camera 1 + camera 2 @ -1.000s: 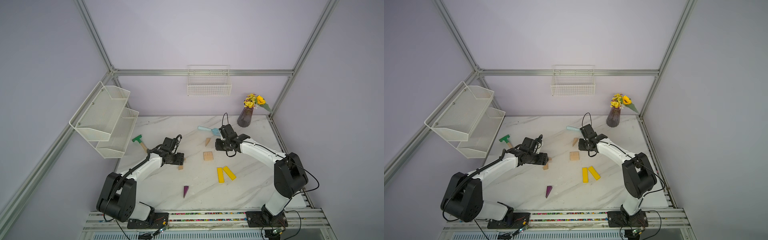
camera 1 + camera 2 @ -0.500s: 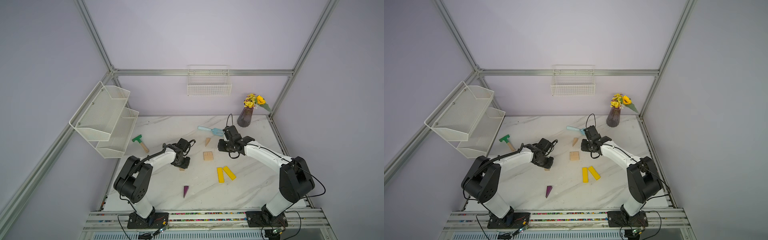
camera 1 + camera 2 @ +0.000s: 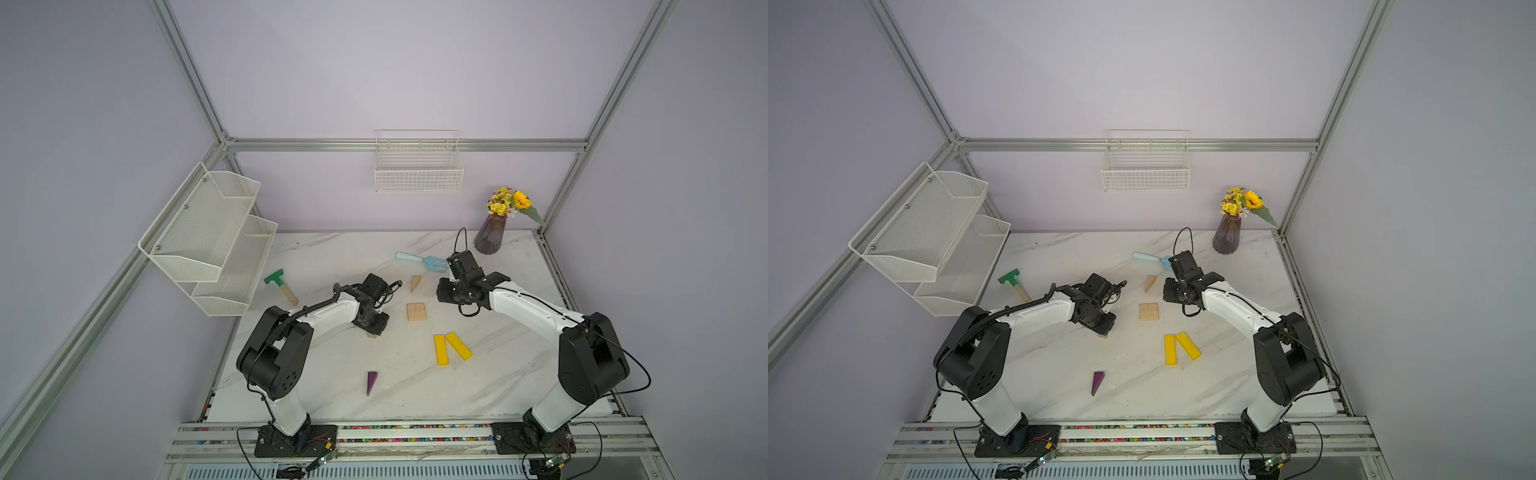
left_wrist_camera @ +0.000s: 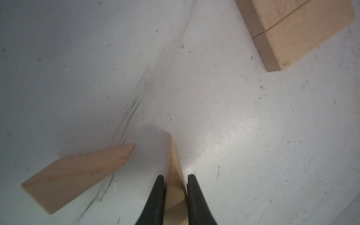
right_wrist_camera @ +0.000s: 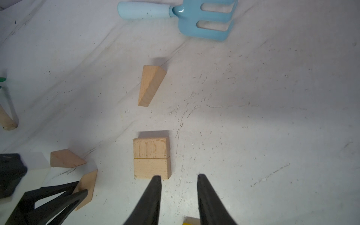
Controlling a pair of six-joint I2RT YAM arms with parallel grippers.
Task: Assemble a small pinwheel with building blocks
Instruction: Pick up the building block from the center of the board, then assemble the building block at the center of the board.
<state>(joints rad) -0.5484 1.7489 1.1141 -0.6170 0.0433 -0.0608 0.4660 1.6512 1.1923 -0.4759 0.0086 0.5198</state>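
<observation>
My left gripper [image 4: 174, 176] is shut on a tan wedge [image 4: 174, 155] that stands on edge on the marble table; in both top views the gripper [image 3: 374, 328] [image 3: 1102, 326] hides most of it. A second tan wedge [image 4: 78, 175] lies flat close beside it. Two tan rectangular blocks [image 5: 151, 157] [image 3: 416, 311] lie joined as a square, with a third tan wedge [image 5: 151, 85] [image 3: 415, 283] behind them. My right gripper [image 5: 178, 176] [image 3: 446, 291] hovers open and empty just right of the square. Two yellow bars [image 3: 449, 348] and a purple wedge [image 3: 371, 381] lie nearer the front.
A light-blue toy rake [image 5: 175, 15] [image 3: 419, 261] lies behind the right gripper. A green-headed toy hammer [image 3: 281, 284] lies at the left, under a white mesh shelf [image 3: 208, 237]. A purple vase of flowers [image 3: 490, 239] stands at the back right corner.
My left gripper has come down slightly rightward onto the tan wedge and shut on it. The right gripper has stayed open and hardly moved.
</observation>
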